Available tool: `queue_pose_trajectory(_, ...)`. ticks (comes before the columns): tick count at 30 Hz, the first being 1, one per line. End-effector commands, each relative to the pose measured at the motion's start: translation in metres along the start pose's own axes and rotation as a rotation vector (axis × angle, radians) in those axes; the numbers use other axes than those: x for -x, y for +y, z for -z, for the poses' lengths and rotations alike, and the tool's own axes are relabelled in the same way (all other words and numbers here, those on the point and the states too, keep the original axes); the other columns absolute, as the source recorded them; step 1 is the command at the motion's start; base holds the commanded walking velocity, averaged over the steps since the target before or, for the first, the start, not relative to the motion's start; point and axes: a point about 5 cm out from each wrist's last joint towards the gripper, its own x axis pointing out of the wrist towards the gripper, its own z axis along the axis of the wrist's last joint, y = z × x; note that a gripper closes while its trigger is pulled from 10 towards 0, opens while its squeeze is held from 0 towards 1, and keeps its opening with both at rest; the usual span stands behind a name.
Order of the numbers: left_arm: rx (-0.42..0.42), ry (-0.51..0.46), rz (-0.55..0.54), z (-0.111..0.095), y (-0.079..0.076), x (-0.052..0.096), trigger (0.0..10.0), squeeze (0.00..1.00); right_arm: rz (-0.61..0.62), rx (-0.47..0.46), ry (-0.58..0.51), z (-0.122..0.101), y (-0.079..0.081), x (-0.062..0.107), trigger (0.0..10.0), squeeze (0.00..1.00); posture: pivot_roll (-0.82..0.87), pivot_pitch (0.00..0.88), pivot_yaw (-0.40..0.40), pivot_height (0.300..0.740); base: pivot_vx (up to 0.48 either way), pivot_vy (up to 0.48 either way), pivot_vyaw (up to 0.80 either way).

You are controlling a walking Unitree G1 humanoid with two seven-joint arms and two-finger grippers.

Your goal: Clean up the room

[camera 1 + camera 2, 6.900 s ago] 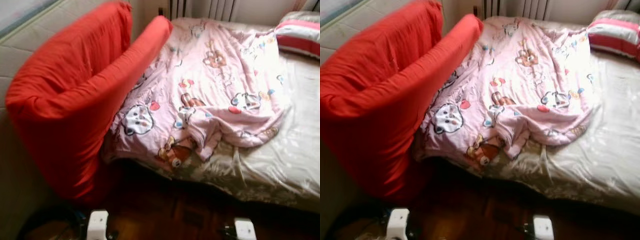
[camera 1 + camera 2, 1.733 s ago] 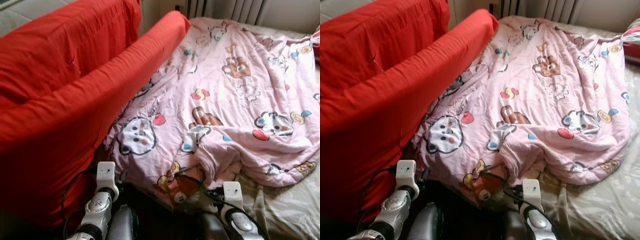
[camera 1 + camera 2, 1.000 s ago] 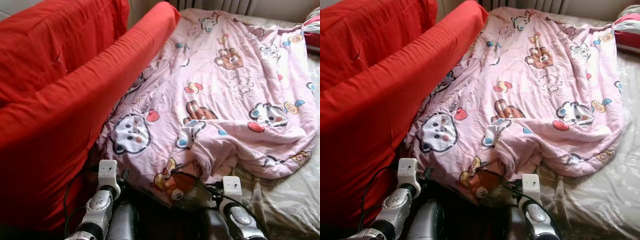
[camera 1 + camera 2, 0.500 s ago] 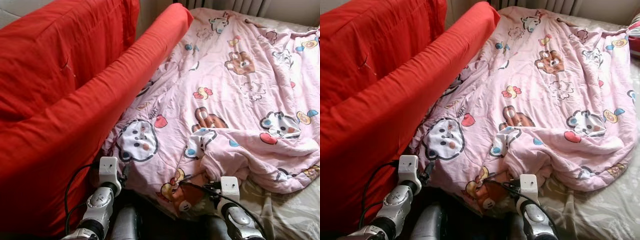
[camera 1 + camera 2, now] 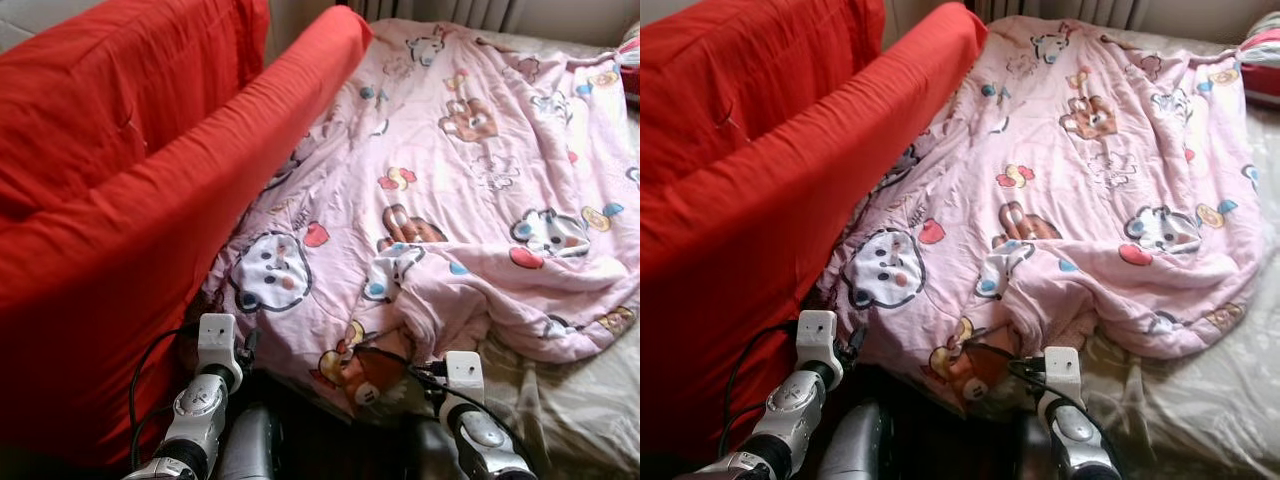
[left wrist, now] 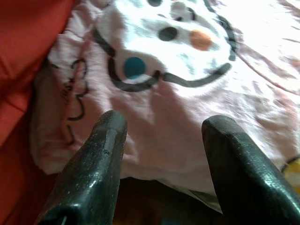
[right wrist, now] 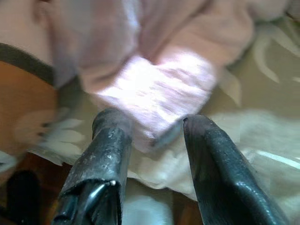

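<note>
Reaching low, both arms have come up to the rumpled pink cartoon-print quilt point(image 5: 470, 190) on the bed; left tool point(image 6: 161, 140) and right tool point(image 7: 152, 136) gape empty at its near hem, so straightening looks about to begin.

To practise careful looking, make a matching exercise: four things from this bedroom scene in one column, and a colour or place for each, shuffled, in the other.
1. sofa
2. blanket
3. sheet
4. left gripper

A. pink, with cartoon animals
B. pale beige
C. at the blanket's near edge, fingers apart
D. red

Pairs: 1-D, 2-A, 3-B, 4-C
</note>
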Motion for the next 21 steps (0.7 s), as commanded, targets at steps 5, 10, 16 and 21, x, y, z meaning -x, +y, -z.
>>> queue_pose_trajectory(5,-0.008,-0.028,0.000,0.000,0.008,0.004,10.0,0.00,0.008,-0.026,-0.008,-0.008,-0.003,-0.002,10.0,0.00,0.00,0.278,0.075,0.614,0.000,0.000,0.00)
queue_pose_trajectory(10,-0.030,-0.080,0.029,-0.012,0.007,0.001,10.0,0.00,0.004,-0.029,-0.022,-0.014,-0.002,-0.004,10.0,0.00,0.02,0.303,0.091,0.614,0.000,0.000,0.00)
queue_pose_trajectory(16,-0.054,-0.115,0.063,-0.021,0.005,-0.001,10.0,0.00,-0.042,-0.036,-0.012,-0.012,0.005,-0.004,10.0,0.00,0.03,0.313,0.107,0.614,0.000,0.000,0.00)
queue_pose_trajectory(21,-0.064,-0.111,0.077,-0.019,0.005,0.001,10.0,0.00,-0.069,-0.032,0.011,-0.003,0.011,-0.002,0.0,0.00,0.03,0.308,0.114,0.614,0.000,0.000,0.00)
